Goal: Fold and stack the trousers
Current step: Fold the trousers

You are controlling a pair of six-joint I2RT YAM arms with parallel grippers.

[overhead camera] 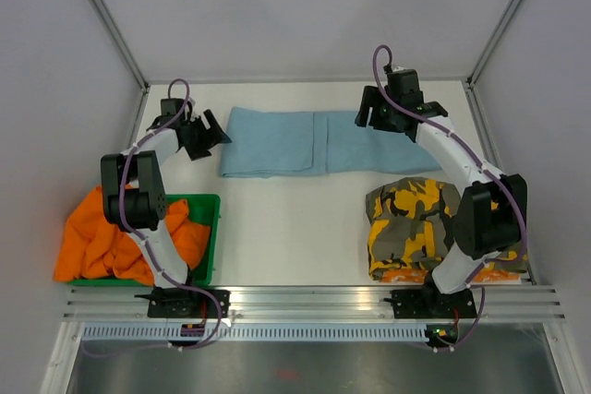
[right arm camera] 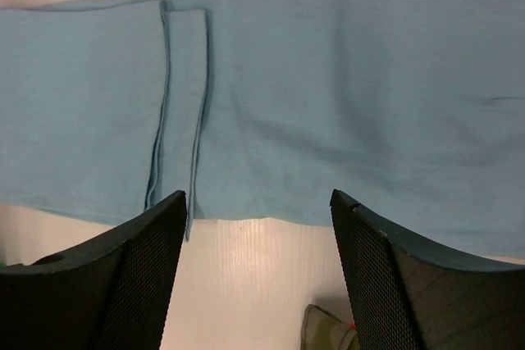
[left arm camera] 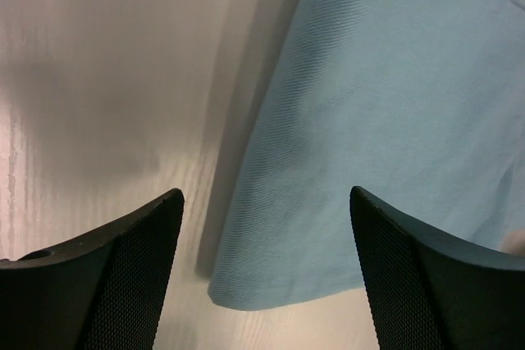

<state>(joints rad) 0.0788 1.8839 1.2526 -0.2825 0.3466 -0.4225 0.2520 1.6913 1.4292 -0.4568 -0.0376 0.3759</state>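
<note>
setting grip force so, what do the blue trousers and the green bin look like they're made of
The blue trousers look like thin woven cloth, matte, with a fine diagonal rib in the left wrist view; likely cotton, but the fibre cannot be told. The green bin looks like rigid moulded plastic: even colour, straight thin rim.

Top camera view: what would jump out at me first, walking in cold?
The light blue trousers lie partly folded across the far middle, with the left tool and right tool open at either end. Bright orange cloth spills from a green bin near-left; folded camouflage trousers sit near-right.
</note>
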